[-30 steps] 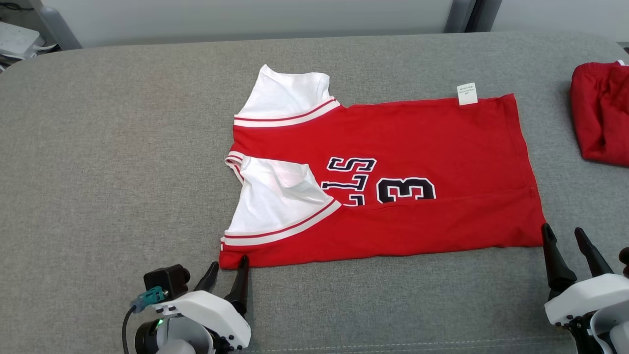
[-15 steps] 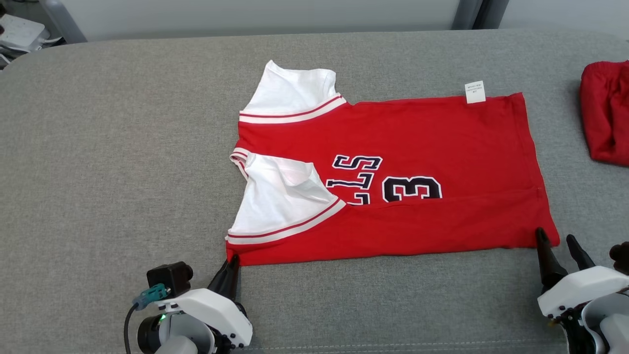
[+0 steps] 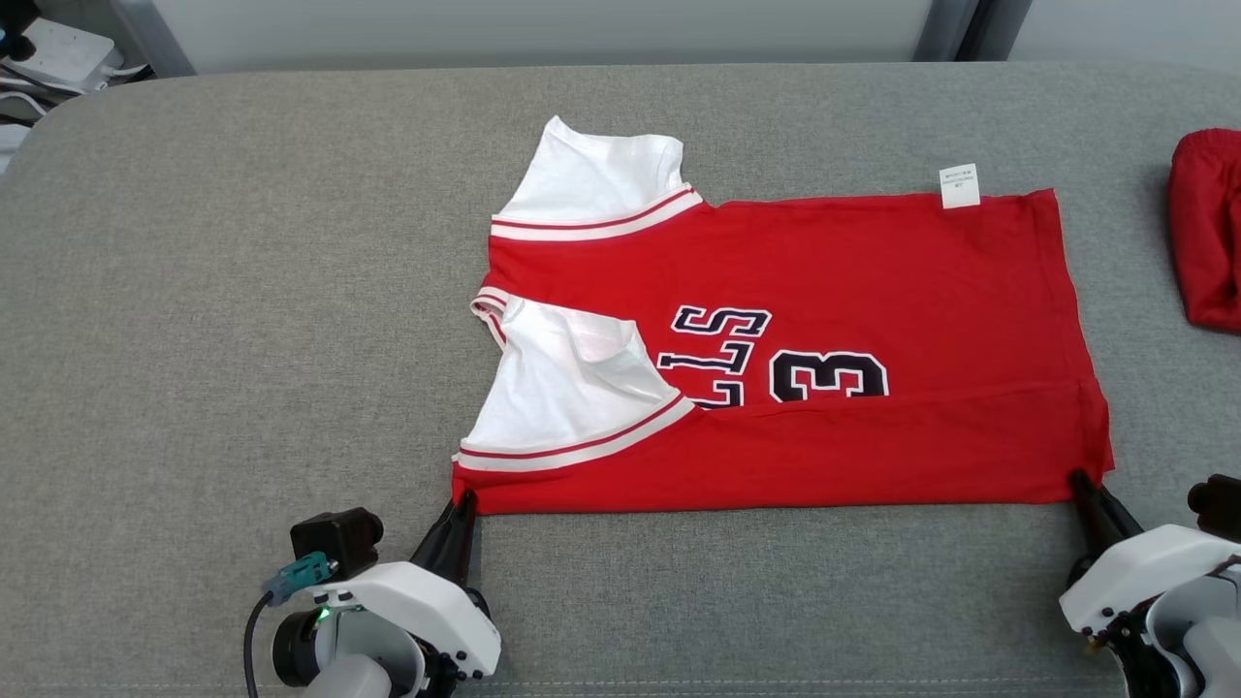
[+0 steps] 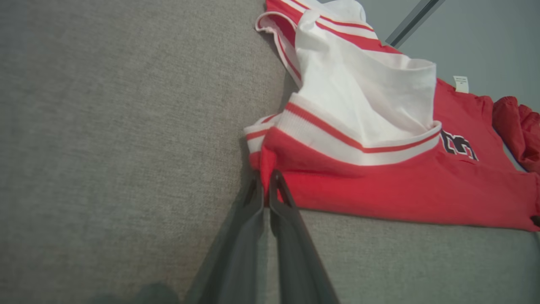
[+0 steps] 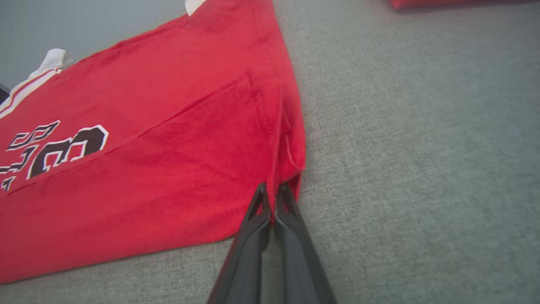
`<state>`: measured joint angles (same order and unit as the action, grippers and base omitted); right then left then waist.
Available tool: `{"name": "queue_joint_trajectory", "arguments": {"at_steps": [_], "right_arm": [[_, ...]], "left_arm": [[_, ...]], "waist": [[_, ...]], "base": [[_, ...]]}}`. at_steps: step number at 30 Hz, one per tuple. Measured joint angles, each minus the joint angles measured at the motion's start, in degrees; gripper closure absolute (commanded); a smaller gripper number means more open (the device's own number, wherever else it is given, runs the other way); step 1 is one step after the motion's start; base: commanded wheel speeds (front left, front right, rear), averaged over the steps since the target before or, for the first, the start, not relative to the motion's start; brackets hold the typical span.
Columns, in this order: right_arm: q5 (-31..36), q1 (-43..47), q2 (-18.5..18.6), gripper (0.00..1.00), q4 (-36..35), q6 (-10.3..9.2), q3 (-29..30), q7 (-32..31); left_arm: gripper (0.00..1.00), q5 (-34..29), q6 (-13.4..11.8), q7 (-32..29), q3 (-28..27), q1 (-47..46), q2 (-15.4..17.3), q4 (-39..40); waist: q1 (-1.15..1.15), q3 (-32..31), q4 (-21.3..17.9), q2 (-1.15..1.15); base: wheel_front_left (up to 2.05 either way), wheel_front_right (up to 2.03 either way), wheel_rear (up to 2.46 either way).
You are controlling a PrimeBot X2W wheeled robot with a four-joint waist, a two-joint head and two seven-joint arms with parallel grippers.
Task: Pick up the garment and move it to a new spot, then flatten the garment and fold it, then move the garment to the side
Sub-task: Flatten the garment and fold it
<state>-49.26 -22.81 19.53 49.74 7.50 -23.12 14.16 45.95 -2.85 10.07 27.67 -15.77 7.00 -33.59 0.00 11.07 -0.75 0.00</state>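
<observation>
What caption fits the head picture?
Robot's left hand and right hand pinch the red jersey by its near corners.

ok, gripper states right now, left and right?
left gripper: shut, pinching the jersey at its near corner on the sleeve end.
right gripper: shut, pinching the jersey at its near corner on the hem end.

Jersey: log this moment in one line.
left hand: shut on jersey, near shoulder corner | right hand: shut on near hem corner | jersey: flat on grey surface
</observation>
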Motion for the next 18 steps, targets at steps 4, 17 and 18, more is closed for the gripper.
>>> {"name": "queue_joint_trajectory", "arguments": {"at_steps": [4, 17, 18], "right_arm": [[-0.2, 0.9, 1.7, 1.00, -1.3, 0.00, -1.6, 0.0], [-5.8, 5.0, 7.7, 1.00, -7.4, 0.00, -7.2, -0.1], [-6.2, 5.4, 8.2, 1.00, -7.9, 0.00, -7.4, -0.1]], "left_arm": [[1.00, 0.0, -0.6, -0.3, 0.2, 0.4, 0.5, 1.9], [1.00, -0.6, -8.4, -6.1, 2.2, 12.1, 4.5, 20.3], [1.00, -0.6, -9.0, -6.6, 2.4, 13.0, 4.9, 21.9]], "waist": [[0.00, 0.0, -0.3, 0.00], [0.00, 0.4, 0.0, 0.00], [0.00, 0.4, 0.2, 0.00]], "base": [[0.00, 0.00, 0.00], [0.00, 0.00, 0.00], [0.00, 0.00, 0.00]]}}
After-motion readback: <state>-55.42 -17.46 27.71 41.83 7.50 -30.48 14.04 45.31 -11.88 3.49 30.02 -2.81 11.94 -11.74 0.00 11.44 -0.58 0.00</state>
